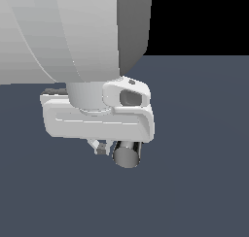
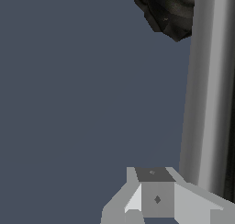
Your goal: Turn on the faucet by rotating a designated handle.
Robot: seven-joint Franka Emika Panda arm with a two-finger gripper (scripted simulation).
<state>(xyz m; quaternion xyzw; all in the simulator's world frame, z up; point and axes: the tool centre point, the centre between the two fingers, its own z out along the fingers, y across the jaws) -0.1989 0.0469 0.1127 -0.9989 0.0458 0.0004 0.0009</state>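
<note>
**Fingers set beside the chrome handle, ready to push it round**

Arm (image 1: 73, 32) first: its big white links fill the upper part of the exterior view, and the hand (image 1: 97, 117) hangs low over the dark table (image 1: 194, 182). That low, crowded stance looks deliberate. Turning the faucet on needs a sideways shove on the bar, so the hand has to sit right down at the bar's height.

Most of the faucet is hidden under the hand in the exterior view. In the wrist view its black ribbed base (image 2: 167, 12) shows at one edge, close to the handle (image 2: 206, 90).

The handle is a straight chrome-grey bar. In the wrist view its long axis runs away from the camera, past the black base. In the exterior view only its flat round end (image 1: 127, 155) peeks out below the hand, facing roughly toward that camera and slightly down, so the bar seems to lie near level above the table.

One of the fingers (image 2: 156, 195) sits just beside the bar, touching it or nearly so; I cannot tell which. The other is not clearly seen, so whether they stand wide, narrow or closed around the bar cannot be told.
</note>
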